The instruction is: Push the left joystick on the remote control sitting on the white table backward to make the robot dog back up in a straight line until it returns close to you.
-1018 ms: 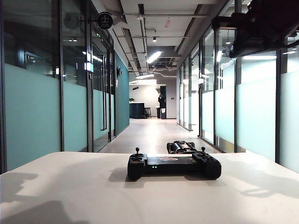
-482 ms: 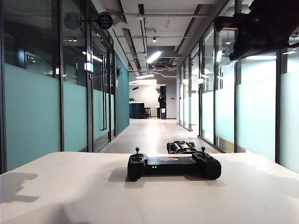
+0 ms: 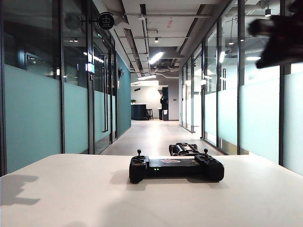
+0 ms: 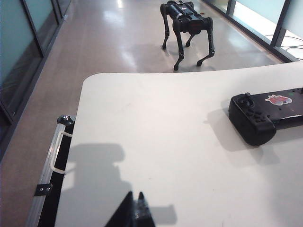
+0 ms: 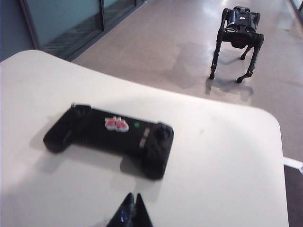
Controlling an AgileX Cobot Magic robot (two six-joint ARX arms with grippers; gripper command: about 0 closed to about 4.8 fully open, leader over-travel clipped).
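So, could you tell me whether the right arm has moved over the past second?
Yes. In the exterior view the right arm has drawn rightward, uncovering window frame; the remote control is untouched.

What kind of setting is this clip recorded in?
Most likely an office corridor: a long hallway lined with frosted glass partitions, exposed ceiling ducts overhead. A white table stands at its near end holding a remote control, with a robot dog on the floor beyond.

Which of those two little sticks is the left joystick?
Find the white table, then the black remote control lying across its middle. The left joystick is the thin knobbed stick rising from the handle on the exterior view's left, away from the red sticker.
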